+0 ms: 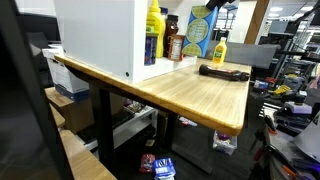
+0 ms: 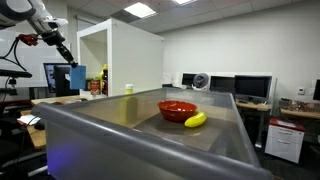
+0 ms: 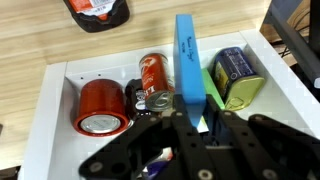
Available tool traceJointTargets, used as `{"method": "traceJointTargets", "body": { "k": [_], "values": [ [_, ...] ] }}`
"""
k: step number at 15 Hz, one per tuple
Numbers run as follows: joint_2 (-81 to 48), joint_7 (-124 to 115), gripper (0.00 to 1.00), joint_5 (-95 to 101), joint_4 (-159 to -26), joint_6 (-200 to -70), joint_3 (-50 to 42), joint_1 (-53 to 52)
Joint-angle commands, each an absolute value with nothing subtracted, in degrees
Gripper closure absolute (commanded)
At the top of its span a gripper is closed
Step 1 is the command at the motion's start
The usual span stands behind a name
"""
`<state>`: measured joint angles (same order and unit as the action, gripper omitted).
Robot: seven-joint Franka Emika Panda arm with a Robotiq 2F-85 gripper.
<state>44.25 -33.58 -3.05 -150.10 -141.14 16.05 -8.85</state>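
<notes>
The white cabinet (image 3: 42, 100) is the biggest thing here. At its open side the gripper (image 3: 190, 112) is clamped on a thin blue box (image 3: 187, 55), held on edge. Inside the cabinet are a green box (image 3: 235, 80), a red can (image 3: 100, 108) and an orange can (image 3: 152, 70). So slim a box likely needs a square, steady grip, clear of the cans. Its printing is too small to read.

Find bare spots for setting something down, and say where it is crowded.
Bare: the wooden tabletop between the white cabinet and the black object. Crowded: the white compartment packed with cans, where the gripper holds a blue box.
</notes>
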Motion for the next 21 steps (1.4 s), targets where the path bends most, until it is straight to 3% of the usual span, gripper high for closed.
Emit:
{"method": "traceJointTargets", "body": {
  "k": [1, 11, 21],
  "values": [
    [47.1, -35.3, 0.94, -4.5, -150.1, -138.2, 17.3, -5.7],
    [47.5, -46.6, 0.94, 6.2, -148.4, -131.7, 20.6, 12.6],
    [41.2, -35.9, 0.94, 11.8, -147.3, -133.7, 13.5, 12.8]
  ]
}}
